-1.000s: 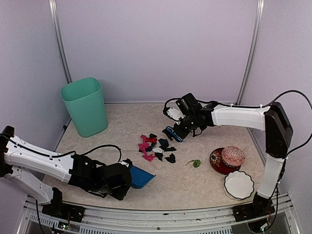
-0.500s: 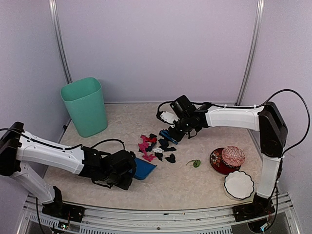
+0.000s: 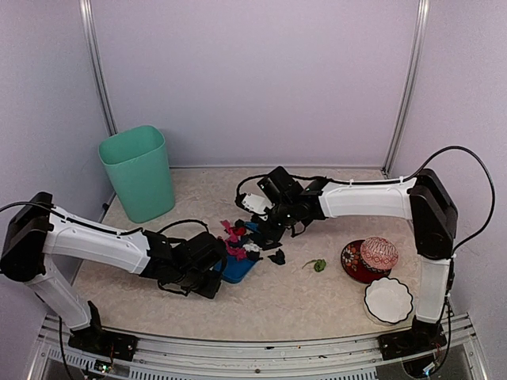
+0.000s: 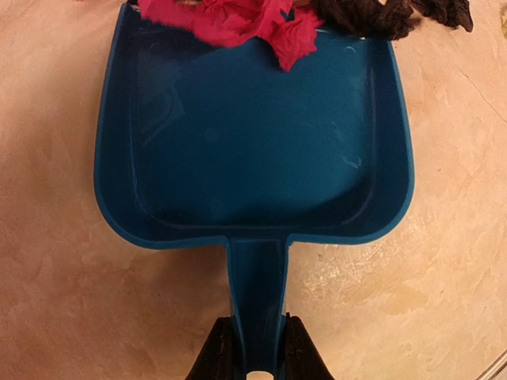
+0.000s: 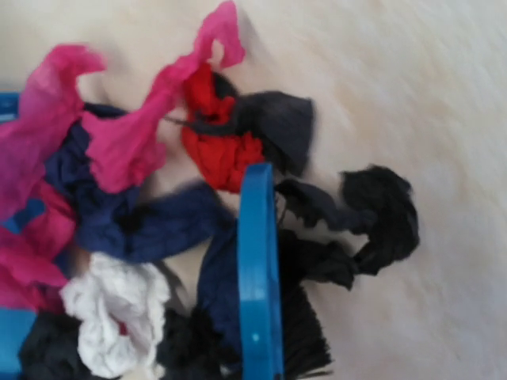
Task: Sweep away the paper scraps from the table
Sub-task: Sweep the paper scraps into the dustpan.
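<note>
The paper scraps [image 3: 240,236], pink, red, navy, white and black, lie bunched mid-table. My left gripper [image 3: 207,275] is shut on the handle of the blue dustpan [image 3: 237,268], whose mouth touches the pile. In the left wrist view my fingers [image 4: 218,356] clamp the handle, and pink scraps [image 4: 238,20] and black scraps [image 4: 372,14] lie on the pan's lip [image 4: 253,142]. My right gripper [image 3: 266,225] holds the blue brush [image 3: 255,229] against the pile's far side. The brush [image 5: 258,277] shows among the scraps [image 5: 119,150]. One black scrap [image 3: 277,256] and a green scrap [image 3: 318,265] lie apart.
A teal bin [image 3: 139,172] stands at the back left. A red-patterned bowl [image 3: 355,266] with a ball [image 3: 379,253] and a white bowl [image 3: 388,301] sit at the front right. The beige table [image 3: 301,301] is edged by pale walls.
My left arm slid the dustpan right, up to the scraps. My right arm swept the brush left and nearer, bunching the scraps against the pan's mouth.
</note>
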{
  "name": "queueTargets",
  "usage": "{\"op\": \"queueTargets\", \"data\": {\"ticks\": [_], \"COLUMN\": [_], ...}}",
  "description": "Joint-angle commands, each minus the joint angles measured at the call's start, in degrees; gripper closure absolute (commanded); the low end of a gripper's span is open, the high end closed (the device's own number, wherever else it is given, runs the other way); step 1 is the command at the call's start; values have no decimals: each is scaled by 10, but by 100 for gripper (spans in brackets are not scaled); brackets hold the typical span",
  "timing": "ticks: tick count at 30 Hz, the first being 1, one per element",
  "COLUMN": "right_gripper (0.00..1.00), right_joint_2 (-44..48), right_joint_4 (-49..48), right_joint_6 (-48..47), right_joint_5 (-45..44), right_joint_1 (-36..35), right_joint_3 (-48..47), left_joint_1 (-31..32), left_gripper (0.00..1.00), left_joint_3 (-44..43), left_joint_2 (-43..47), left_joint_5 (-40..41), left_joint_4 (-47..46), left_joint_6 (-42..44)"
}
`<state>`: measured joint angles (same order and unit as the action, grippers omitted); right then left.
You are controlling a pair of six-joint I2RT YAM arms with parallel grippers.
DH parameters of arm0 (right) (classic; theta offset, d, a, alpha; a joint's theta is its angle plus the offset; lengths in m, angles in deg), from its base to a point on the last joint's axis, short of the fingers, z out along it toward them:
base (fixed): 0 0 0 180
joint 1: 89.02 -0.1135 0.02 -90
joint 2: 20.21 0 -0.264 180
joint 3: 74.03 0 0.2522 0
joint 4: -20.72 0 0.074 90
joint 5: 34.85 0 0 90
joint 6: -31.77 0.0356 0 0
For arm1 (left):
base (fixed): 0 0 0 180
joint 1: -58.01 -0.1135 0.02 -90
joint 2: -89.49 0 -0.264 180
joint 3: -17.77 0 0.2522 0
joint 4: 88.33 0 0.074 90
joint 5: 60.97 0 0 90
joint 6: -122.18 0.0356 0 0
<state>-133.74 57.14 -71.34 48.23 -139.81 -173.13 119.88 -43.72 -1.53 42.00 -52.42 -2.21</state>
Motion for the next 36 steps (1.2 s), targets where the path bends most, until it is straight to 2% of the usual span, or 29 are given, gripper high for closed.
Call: {"op": "queueTargets", "data": {"ticks": [1, 9, 16, 25, 36], "right_gripper": [100, 100, 100, 100, 100], "right_joint_2": [-6, 37, 107, 174, 306], "right_joint_4": [-10, -41, -91, -133, -174], "right_joint_6": [-11, -13, 10, 48, 100], "right_joint_5": [27, 42, 47, -56, -99], "right_joint_1": [-38, -78, -85, -85, -85], "right_joint_3": [24, 86, 157, 205, 299], "left_joint_1": [-12, -13, -6, 11, 22], "left_gripper": [100, 100, 100, 100, 100], "left_joint_3": [-9, 6, 33, 77, 123], "left_joint_2": [-23, -26, -21, -21, -16], "left_joint_5": [-18, -21, -20, -4, 28], "left_joint_4": [0, -32, -70, -151, -237], "left_joint_6": [20, 24, 23, 29, 19]}}
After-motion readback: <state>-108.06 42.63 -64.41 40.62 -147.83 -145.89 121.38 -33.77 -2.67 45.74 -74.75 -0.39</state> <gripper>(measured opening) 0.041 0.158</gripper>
